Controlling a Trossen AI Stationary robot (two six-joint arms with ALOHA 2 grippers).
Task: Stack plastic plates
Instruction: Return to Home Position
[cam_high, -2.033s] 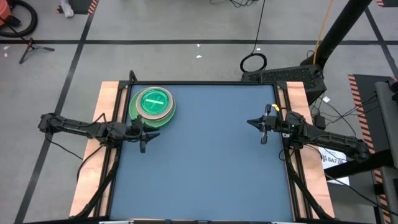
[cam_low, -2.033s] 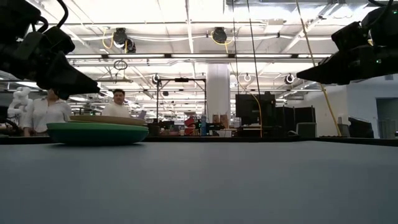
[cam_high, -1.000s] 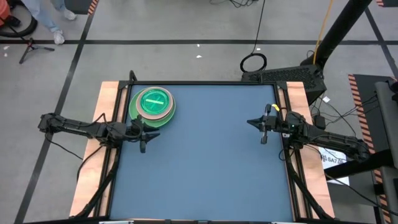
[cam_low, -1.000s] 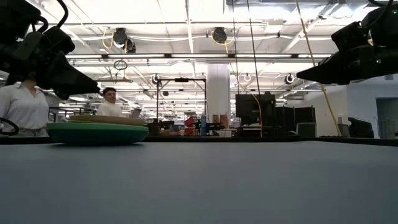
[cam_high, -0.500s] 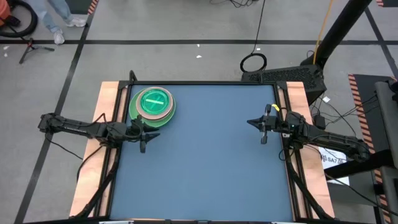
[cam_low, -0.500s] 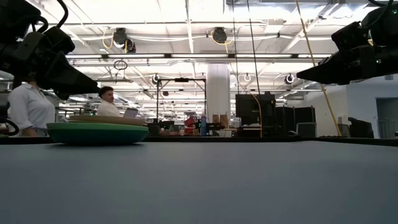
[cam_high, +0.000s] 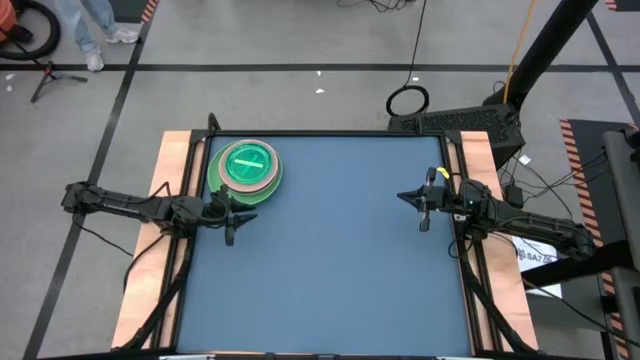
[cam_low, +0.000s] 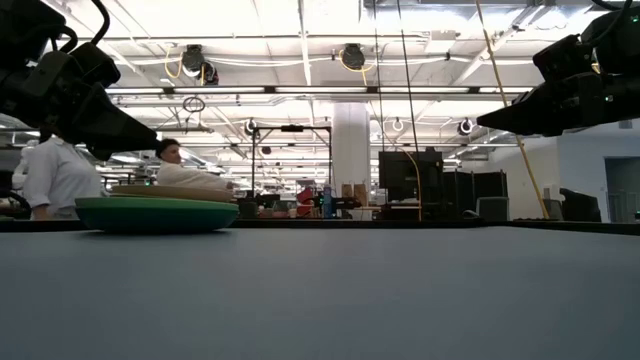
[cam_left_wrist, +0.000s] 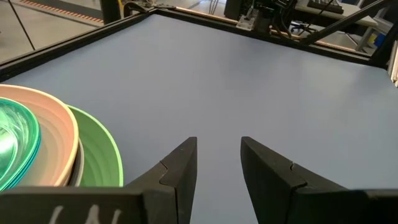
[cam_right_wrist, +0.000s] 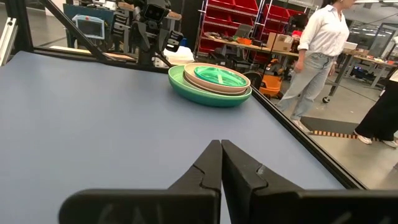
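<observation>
- Although both arms are over the table (cam_high: 330, 270), neither gripper touches the plates; every plate in view sits in one stack (cam_high: 245, 168) at the far left corner of the blue-grey surface.
- From above, the stack shows a translucent green plate (cam_high: 246, 163) on top, a pinkish cream plate (cam_high: 271, 181) under it, and green rims (cam_high: 216, 176) showing past that on the outside.
- At table height, the widest dark green plate (cam_low: 155, 214) is at the bottom and rests on the table, with paler plates heaped on it.
- The left gripper (cam_high: 243, 200) hangs above the table just beside the near edge of the stack, apart from it. Its own wrist camera shows its two dark fingers (cam_left_wrist: 183, 158) spread with bare table between them, and the light green rim (cam_left_wrist: 102, 155) off to one side.
- The right gripper (cam_high: 402, 196) is raised at the right edge of the table, well apart from the stack and pointing across toward it. Its fingers (cam_right_wrist: 208, 158) are pressed together, pinching nothing.
- Beyond the table, a person in a white shirt (cam_right_wrist: 323, 43) stands on the workshop floor behind the stack, and the low camera catches two people (cam_low: 55, 175) past the far edge.
</observation>
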